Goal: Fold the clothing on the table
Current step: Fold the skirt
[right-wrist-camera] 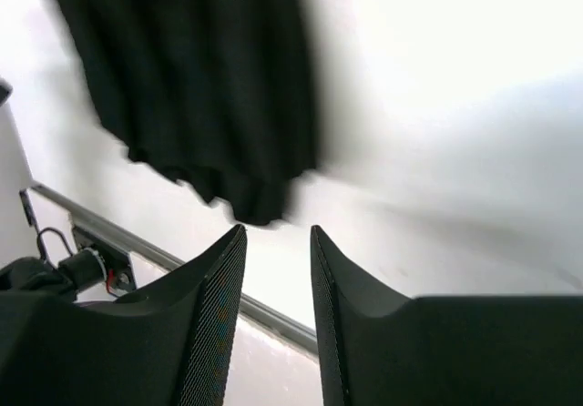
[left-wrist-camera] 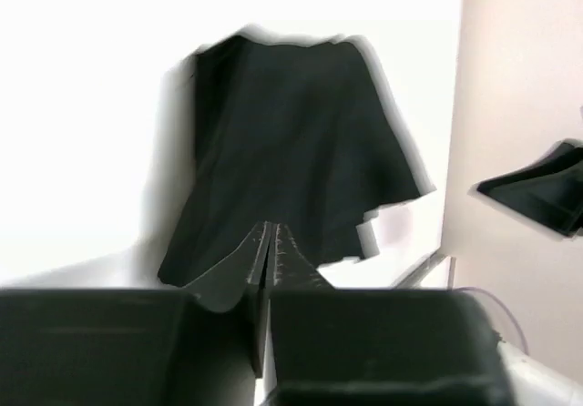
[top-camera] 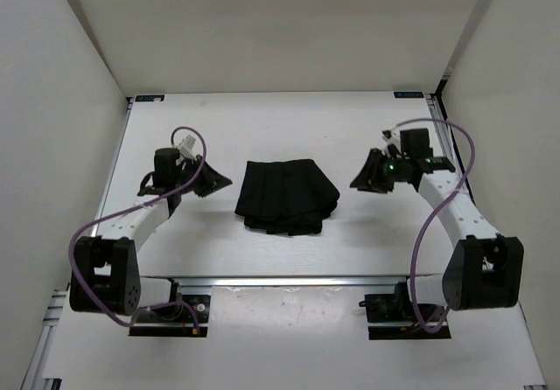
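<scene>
Mid-left in the top view, the left gripper (top-camera: 220,181) has its fingers together; mid-right, the right gripper (top-camera: 359,181) stands apart (nothing between). At centre, the clothing (top-camera: 287,196) lies on the table (top-camera: 289,119) in compact layers, seemingly folded already, with little left.

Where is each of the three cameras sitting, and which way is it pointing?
Top external: above and behind the robot, looking down at the table; the left pincer and right pincer show either side of the clothing.
Left wrist: on the left wrist, facing across the table at the clothing; its closed left pincer fills the bottom.
Right wrist: on the right wrist, facing the clothing; its open right pincer shows below.
Shared: all three views show the clothing.
</scene>
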Robot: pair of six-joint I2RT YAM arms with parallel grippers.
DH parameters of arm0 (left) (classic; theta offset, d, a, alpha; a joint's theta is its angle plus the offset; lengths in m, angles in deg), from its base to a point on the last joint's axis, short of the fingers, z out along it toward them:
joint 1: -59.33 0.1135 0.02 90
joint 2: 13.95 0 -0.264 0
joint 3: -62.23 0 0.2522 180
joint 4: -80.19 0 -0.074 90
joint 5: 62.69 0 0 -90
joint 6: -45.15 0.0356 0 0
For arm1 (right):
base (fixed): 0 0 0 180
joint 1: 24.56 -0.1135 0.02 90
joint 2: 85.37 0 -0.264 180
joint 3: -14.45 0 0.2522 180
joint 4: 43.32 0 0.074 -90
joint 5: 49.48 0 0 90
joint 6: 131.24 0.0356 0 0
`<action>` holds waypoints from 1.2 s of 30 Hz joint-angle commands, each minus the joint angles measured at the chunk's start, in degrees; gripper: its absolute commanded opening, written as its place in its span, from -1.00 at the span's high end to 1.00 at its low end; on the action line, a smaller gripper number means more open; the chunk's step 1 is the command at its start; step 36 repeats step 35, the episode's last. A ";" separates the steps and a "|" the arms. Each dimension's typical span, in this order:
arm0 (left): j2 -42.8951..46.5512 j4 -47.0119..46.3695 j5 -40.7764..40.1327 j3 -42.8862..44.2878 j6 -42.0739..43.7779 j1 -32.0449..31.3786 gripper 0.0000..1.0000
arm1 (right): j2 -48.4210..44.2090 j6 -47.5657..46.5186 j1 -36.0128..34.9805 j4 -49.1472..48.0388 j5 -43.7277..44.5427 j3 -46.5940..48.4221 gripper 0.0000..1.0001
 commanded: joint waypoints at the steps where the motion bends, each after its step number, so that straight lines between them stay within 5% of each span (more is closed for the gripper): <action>1: 3.21 11.75 -7.46 -5.99 7.67 -0.89 1.00 | -3.87 -0.18 5.11 -1.37 -0.63 -8.48 0.20; 5: 8.64 16.42 -14.49 -11.08 9.17 -1.51 0.99 | -7.66 -1.50 12.14 -2.69 -1.60 -12.72 0.16; 10: 13.14 20.64 -16.79 -15.39 12.06 1.47 -0.09 | -7.32 -4.67 14.98 -1.11 -1.52 -13.96 0.10; 12: 14.02 21.60 -14.00 -15.49 14.88 0.78 -0.96 | -7.14 -4.41 14.10 -1.37 -1.08 -14.66 0.10; 36: 16.83 24.86 -13.18 -12.32 16.65 -1.25 -0.97 | -7.67 -2.29 11.46 -3.49 -3.45 -18.70 0.09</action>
